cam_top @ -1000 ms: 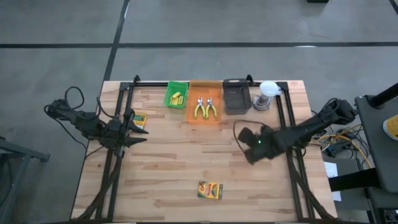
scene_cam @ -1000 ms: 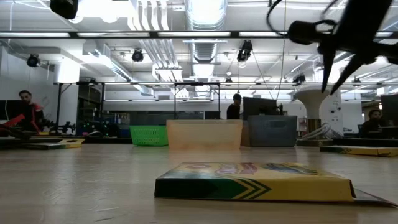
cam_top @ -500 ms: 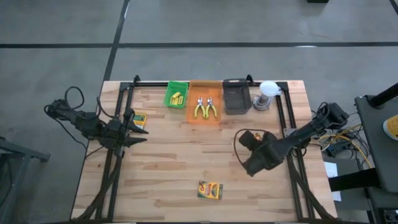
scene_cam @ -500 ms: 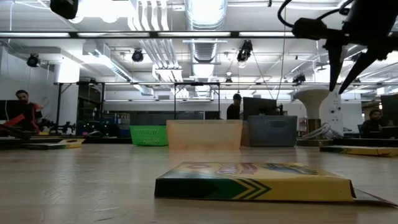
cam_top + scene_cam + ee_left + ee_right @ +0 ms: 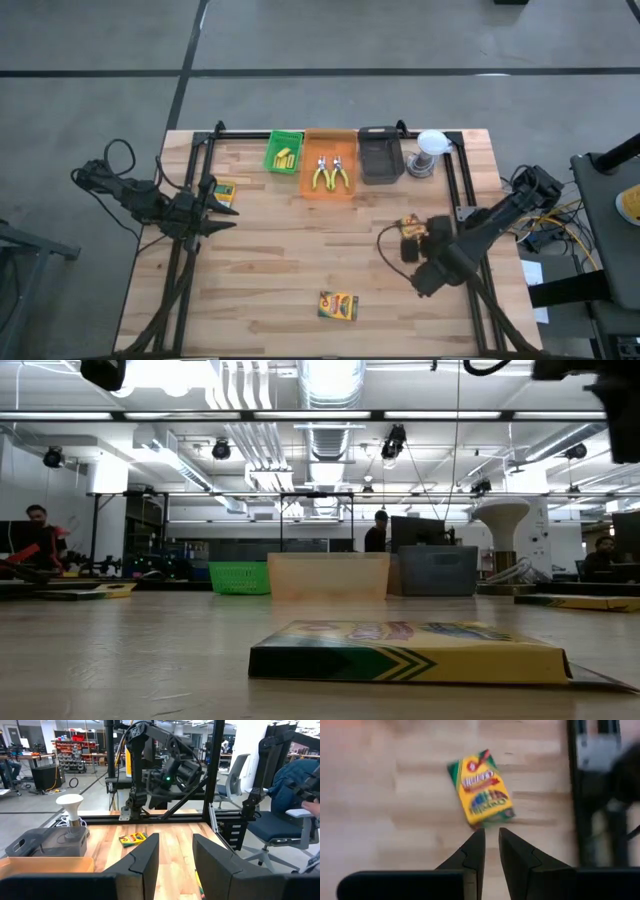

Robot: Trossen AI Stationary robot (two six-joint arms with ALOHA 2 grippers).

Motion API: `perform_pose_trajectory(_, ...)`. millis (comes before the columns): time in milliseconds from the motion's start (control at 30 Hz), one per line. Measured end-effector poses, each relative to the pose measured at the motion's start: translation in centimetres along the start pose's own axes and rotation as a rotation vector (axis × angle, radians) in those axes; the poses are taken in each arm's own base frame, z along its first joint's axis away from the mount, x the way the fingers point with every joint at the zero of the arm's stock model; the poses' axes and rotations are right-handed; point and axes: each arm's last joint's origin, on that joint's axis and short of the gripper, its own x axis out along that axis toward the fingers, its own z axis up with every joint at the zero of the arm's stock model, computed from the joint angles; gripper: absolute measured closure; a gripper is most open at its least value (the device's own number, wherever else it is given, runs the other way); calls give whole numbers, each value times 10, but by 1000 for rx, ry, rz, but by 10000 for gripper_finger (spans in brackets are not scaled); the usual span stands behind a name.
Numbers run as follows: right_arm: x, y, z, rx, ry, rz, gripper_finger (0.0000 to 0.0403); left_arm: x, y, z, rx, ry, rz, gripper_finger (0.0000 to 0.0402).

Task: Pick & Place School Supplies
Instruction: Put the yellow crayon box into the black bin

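The right pincer (image 5: 425, 277) hangs above the wooden surface (image 5: 270, 270), its fingers (image 5: 475, 851) drawn nearly together with only a narrow gap and nothing between them. A crayon box (image 5: 338, 305) lies flat on the surface well to its left, toward the front edge, while a second crayon box (image 5: 411, 228) rests by the same arm on the side toward the orange tray (image 5: 329, 176). That tray (flanked by a green tray (image 5: 284, 152) of yellow blocks (image 5: 285, 157) and a black tray (image 5: 380, 155)) holds two yellow-handled pliers (image 5: 329, 174). Well left of the orange tray, the left pincer (image 5: 228, 210) waits partly open and empty, a third crayon box (image 5: 224, 189) near it.
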Motion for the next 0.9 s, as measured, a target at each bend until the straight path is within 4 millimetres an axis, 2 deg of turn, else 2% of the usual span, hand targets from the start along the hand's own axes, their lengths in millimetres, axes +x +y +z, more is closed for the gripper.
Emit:
perform_pose_trajectory(233, -8, -3, -10, -689, 124, 27, 349, 0, 0, 0, 0, 0, 0, 278)
perform_pose_trajectory(367, -9, 1, -15, -992, 141, 115, 349, 0, 0, 0, 0, 0, 0, 278)
perform_pose_trajectory(533, -3, 3, -19, -1194, 117, 146, 349, 0, 0, 0, -1, 0, 0, 278)
perform_pose_trajectory(600, 3, 1, -20, -1218, 110, 122, 349, 0, 0, 0, 0, 0, 0, 278)
perform_pose_trajectory(900, 31, -30, -43, -1275, -141, 105, 349, 0, 0, 0, 0, 0, 0, 278)
